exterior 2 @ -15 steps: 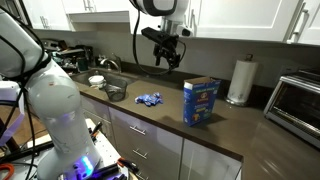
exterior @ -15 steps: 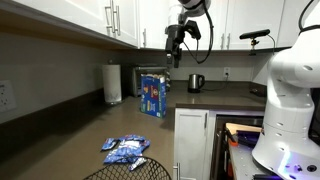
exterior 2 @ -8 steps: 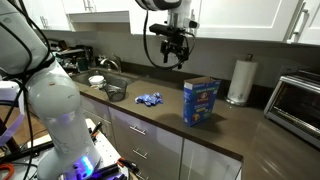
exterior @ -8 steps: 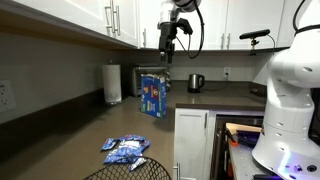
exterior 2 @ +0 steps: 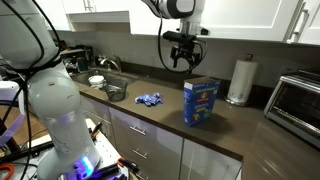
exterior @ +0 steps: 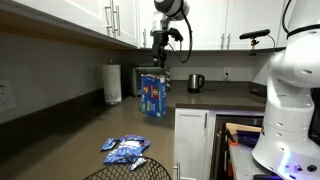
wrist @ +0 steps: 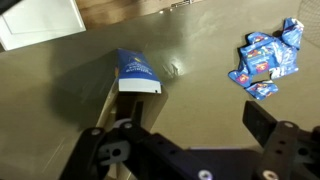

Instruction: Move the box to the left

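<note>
The tall blue box (exterior: 152, 95) with red-yellow graphics stands upright on the dark counter, next to the paper-towel roll (exterior: 112, 83). It also shows in an exterior view (exterior 2: 200, 100) and from above in the wrist view (wrist: 135, 72). My gripper (exterior: 158, 53) hangs in the air above the box, apart from it, and shows in the exterior view from the opposite side (exterior 2: 182, 62). In the wrist view its fingers (wrist: 185, 125) are spread wide with nothing between them.
Small blue-and-white packets (exterior: 125, 150) lie on the counter, also visible in the wrist view (wrist: 265, 58). A kettle (exterior: 196, 83), a toaster oven (exterior 2: 297, 100), a sink with bowls (exterior 2: 105, 88) and upper cabinets (exterior: 80, 15) surround the counter.
My gripper has moved sideways through the air toward the box and now hangs nearly over it. The box has not moved.
</note>
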Motion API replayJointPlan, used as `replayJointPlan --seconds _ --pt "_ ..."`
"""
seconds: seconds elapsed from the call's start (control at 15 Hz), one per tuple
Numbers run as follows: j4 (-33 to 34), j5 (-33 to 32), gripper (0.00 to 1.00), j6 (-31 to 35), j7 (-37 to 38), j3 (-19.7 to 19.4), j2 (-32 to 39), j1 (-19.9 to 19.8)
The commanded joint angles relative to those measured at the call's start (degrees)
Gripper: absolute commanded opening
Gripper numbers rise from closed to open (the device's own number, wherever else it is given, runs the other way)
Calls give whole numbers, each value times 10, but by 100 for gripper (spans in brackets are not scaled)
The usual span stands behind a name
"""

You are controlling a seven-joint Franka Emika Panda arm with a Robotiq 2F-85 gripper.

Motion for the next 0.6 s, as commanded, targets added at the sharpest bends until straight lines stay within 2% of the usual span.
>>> replayJointPlan --seconds 0.0,0.53 --pt "12 21 100 37 -41 6 42 -16" --pt "12 10 100 101 -55 19 86 -23"
